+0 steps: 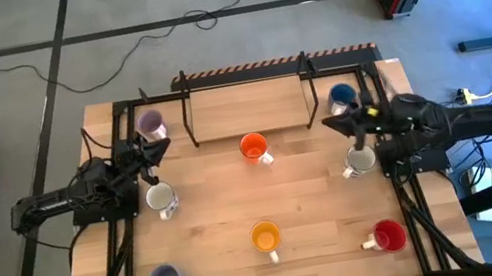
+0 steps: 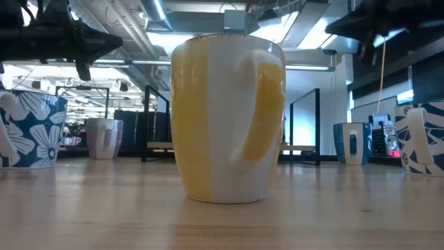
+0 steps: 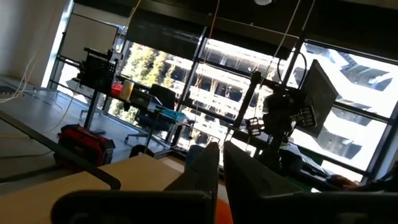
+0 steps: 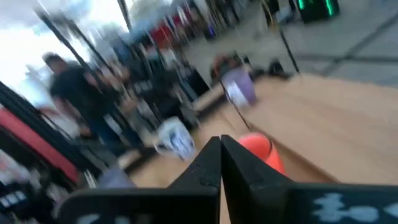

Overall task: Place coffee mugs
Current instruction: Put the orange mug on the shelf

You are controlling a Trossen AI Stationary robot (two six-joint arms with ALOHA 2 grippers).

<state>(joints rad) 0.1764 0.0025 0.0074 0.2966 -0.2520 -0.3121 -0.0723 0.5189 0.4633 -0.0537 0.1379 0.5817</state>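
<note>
Risk: both empty grippers, left [image 1: 162, 148] and right [image 1: 329, 124], jaws together, could topple a mug [image 1: 254, 147] if they descend unopened.

The table [image 1: 268, 205] is seen from straight above in the high view, both arms and the surrounding floor included. In the low view the scene is taken level with the tabletop [image 2: 222, 222], very close to the orange mug [image 2: 227, 118] (also seen from above at the near middle [image 1: 265, 238]). From each wrist camera the view is taken forward past that arm's own dark fingers [image 3: 211, 168], toward windows for the left and across the table toward a person [image 4: 74, 93] for the right.
</note>
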